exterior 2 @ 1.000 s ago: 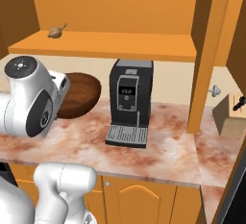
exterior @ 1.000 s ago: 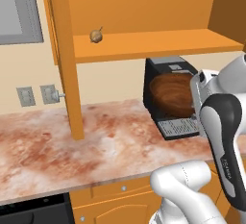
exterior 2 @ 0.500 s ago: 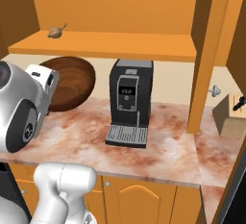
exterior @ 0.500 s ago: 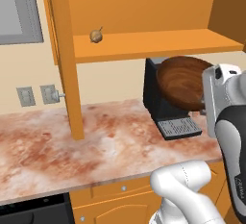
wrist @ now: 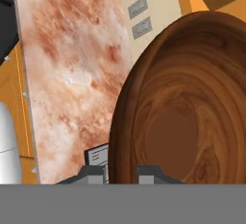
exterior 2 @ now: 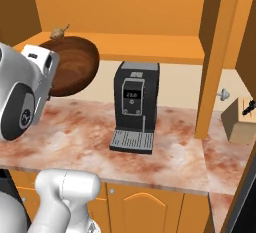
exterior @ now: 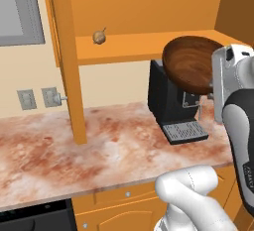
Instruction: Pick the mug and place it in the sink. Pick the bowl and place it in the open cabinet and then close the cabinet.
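Now the bowl (exterior: pixel 191 64) hangs tilted in the air at shelf height, in front of the open cabinet (exterior: pixel 149 44) and above the black coffee machine (exterior 2: pixel 134 104). The fingers (wrist: pixel 120 172) are nearly closed, pinched on its rim — we see one tip on each side of the wall. We judge the step in hand to be the placing: we should level the bowl, carry it farther over the shelf edge clear of the coffee machine, and let go only once its base rests flat. Inside the cabinet, a small tan bulb (exterior: pixel 99 37) sits at the left of the shelf — well apart from the bowl.
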